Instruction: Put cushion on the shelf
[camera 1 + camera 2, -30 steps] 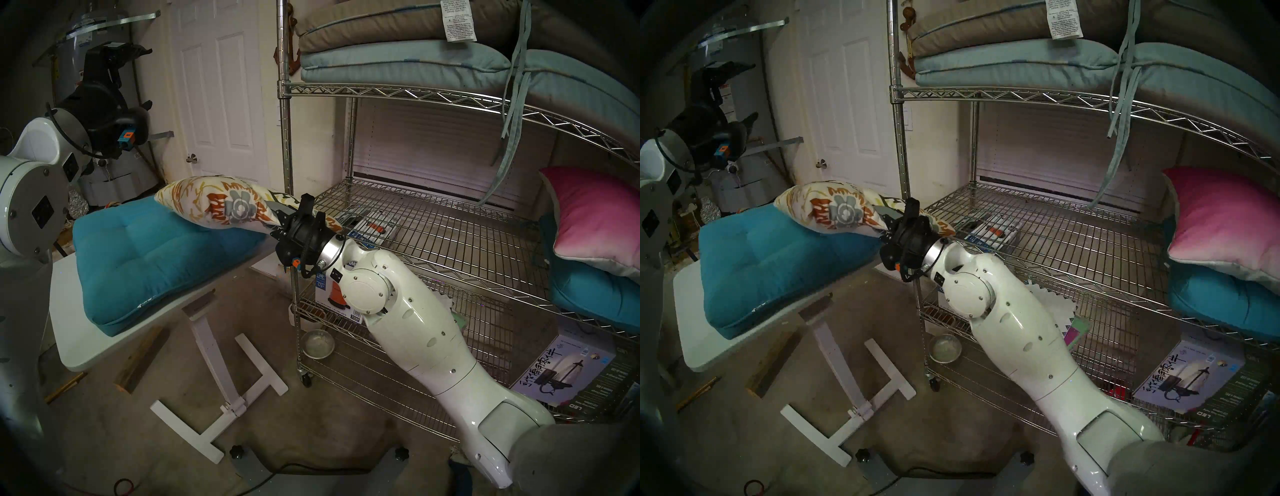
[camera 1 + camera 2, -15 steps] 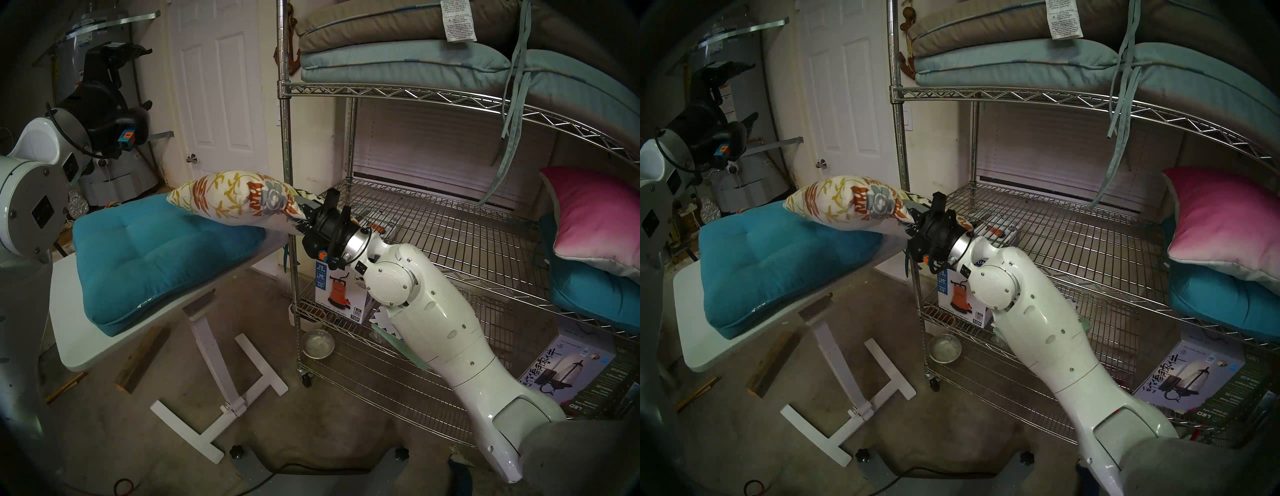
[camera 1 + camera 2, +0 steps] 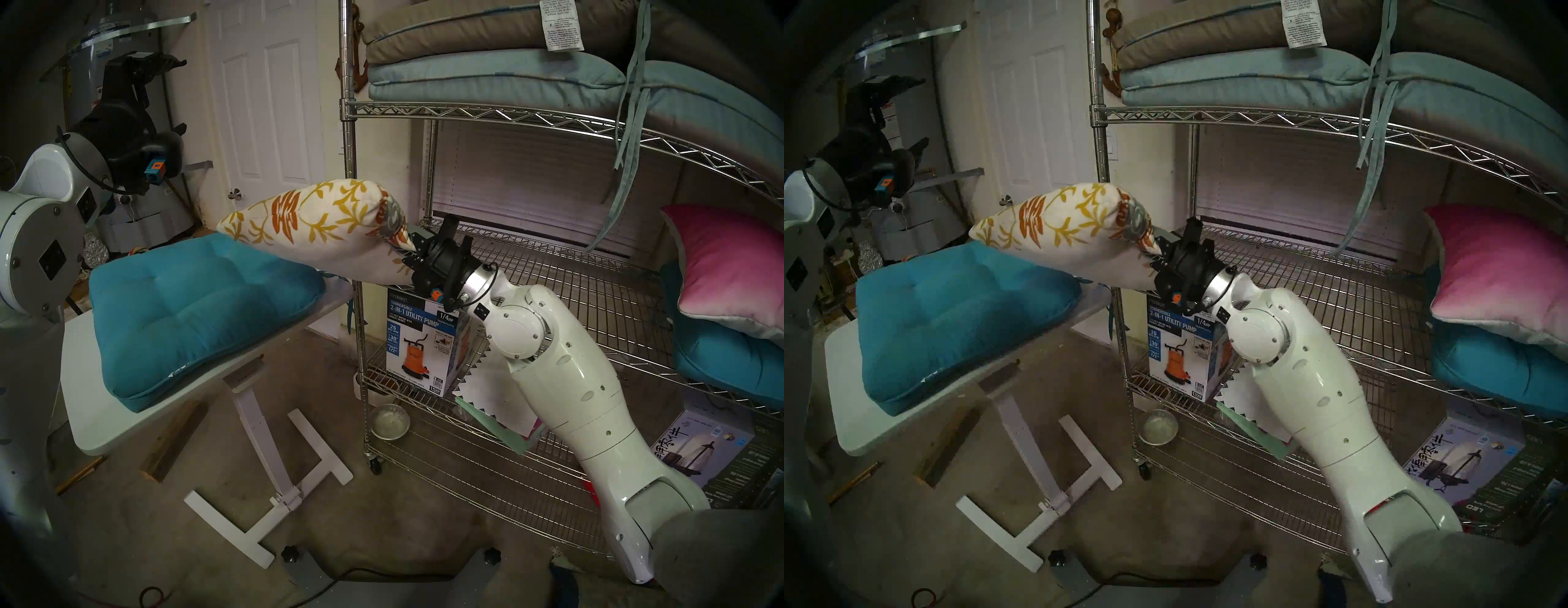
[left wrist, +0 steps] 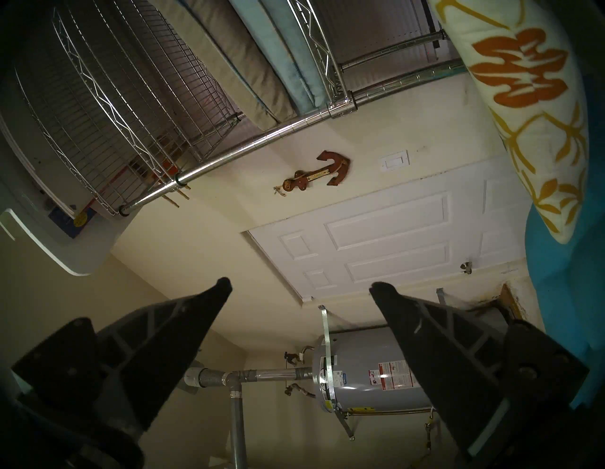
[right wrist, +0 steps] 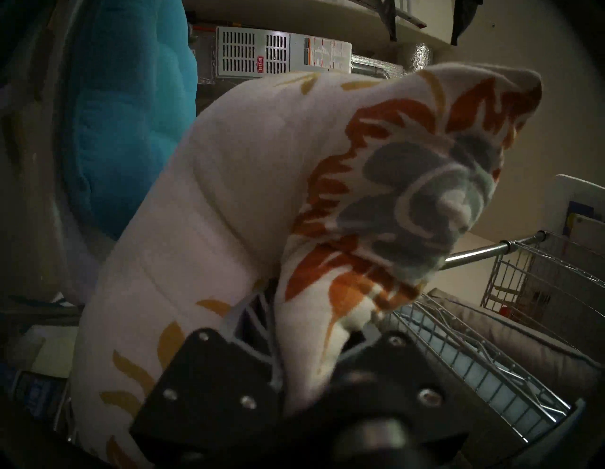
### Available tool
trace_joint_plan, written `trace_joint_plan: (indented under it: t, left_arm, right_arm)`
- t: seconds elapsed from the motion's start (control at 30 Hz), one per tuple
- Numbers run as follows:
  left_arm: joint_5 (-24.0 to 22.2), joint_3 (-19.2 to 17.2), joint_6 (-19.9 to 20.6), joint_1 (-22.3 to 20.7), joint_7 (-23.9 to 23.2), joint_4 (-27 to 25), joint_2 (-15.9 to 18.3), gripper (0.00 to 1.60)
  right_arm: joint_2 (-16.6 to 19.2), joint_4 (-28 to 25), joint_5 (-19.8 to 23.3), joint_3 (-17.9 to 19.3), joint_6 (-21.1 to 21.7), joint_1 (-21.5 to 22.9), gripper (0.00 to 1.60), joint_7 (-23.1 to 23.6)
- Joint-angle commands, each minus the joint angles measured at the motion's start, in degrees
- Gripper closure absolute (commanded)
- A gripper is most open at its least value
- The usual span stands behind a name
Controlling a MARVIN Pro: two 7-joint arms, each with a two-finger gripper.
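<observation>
Onlooker: Looks like a garage: white panelled door point(image 3: 271, 114) at the far wall, a grey water heater point(image 4: 370, 370) to its left. What's the biggest thing here?

Operator: The shelf point(image 3: 509, 114), a chrome wire rack filling the right side. Flat seat pads are stacked on its upper tier, and a pink pillow point(image 3: 729, 267) lies on a teal one at the right end of the middle tier.

Onlooker: And on the left?

Operator: A white table point(image 3: 97, 420) carrying a teal seat pad point(image 3: 191, 310).

Onlooker: Where's the cushion point(image 3: 322, 229)?

Operator: In the air, at the shelf's left front pole, its far corner just over the teal pad. The right tool point(image 3: 413, 250) is clamped on its bunched near side, at the middle tier's left edge.

Onlooker: The other arm?

Operator: The left tool point(image 4: 299, 288) is raised at far left, fingers point(image 4: 196, 311) apart, holding nothing.
</observation>
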Motion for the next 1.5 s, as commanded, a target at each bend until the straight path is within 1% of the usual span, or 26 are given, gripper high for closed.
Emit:
trace_joint_plan:
  t: [0.0,0.47,0.87,1.2,1.47]
  left_arm:
    - [-0.14,-0.35,-0.13,-0.31,0.23,-0.46,0.03,0.00]
    - [-0.14,-0.34,-0.13,-0.31,0.24,-0.46,0.03,0.00]
    - [-0.14,-0.31,-0.14,-0.34,0.25,-0.46,0.04,0.00]
    - [-0.14,-0.36,-0.13,-0.29,0.22,-0.46,0.01,0.00]
    - [-0.14,-0.42,-0.13,-0.24,0.20,-0.46,-0.01,0.00]
  right_arm:
    - [1.64,0.35,1.09,3.43,-0.34,3.35,1.60,-0.03]
    - [3.51,6.06,0.57,6.52,-2.39,6.68,1.60,-0.66]
    - [6.37,10.90,-0.37,9.89,-4.48,8.82,1.60,-2.13]
    - [7.89,14.69,-1.59,12.17,-6.17,9.44,1.60,-3.48]
    - [8.59,17.52,-2.72,12.97,-7.31,9.75,1.60,-4.02]
